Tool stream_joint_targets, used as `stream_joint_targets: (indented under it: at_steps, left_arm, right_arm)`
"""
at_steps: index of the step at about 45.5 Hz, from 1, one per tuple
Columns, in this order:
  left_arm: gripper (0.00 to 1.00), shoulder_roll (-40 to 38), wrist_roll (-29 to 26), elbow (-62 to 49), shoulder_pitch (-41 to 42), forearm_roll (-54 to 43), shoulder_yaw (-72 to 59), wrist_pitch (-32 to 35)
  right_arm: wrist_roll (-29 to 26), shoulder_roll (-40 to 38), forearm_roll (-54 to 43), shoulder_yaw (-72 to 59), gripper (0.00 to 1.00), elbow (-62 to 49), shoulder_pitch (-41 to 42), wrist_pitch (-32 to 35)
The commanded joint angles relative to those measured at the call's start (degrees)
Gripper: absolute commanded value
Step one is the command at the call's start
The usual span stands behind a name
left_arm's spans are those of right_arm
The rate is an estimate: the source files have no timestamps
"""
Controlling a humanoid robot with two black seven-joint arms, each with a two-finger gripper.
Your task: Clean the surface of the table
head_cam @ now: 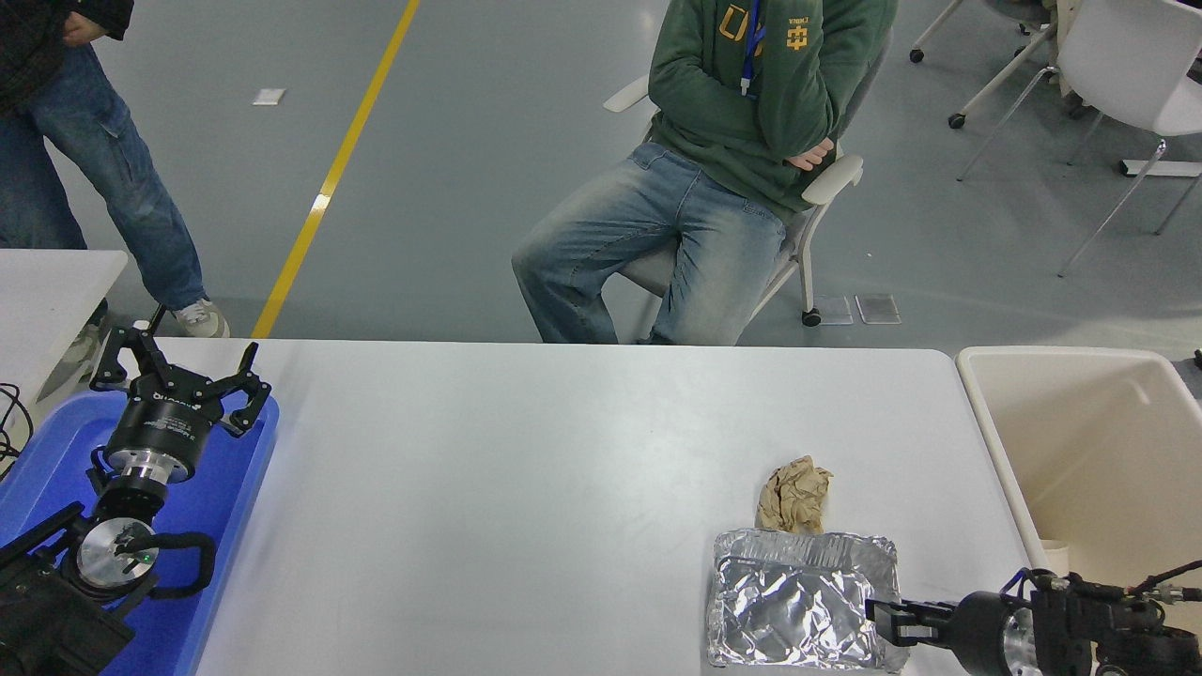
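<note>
White matte table surface (526,488), crumpled foil tray (798,601) near right gripper's (887,620) fingertips.
Right finger state unclear; left gripper (178,380) splayed.

Bright, even overhead light; soft shadows; sharp focus throughout (only the foil tray (798,601) throws small glints).

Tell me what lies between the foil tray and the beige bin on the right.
The right gripper does; otherwise only bare table surface separates the foil tray from the beige bin. The right hand sits at the tray's right rim, and the crumpled brown paper lies behind the tray.
</note>
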Motion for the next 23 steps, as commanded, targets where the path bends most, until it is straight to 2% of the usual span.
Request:
stream_joint_targets:
  at_steps: [1, 7, 23]
  left_arm:
    - [1.00, 0.0, 0.1, 0.0, 0.0, 0.0, 0.0, 0.0]
    - [1.00, 0.0, 0.0, 0.0, 0.0, 0.0, 0.0, 0.0]
    - [1.00, 0.0, 0.0, 0.0, 0.0, 0.0, 0.0, 0.0]
  right_arm:
    - [0.0, 0.0, -0.2, -0.9, 0.07, 0.0, 0.8, 0.2]
    - [0.0, -0.3, -0.2, -1.7, 0.00, 0.0, 1.0, 0.3]
    - [0.1, -3.4, 0.2, -3.9, 0.00, 1.3, 5.0, 1.6]
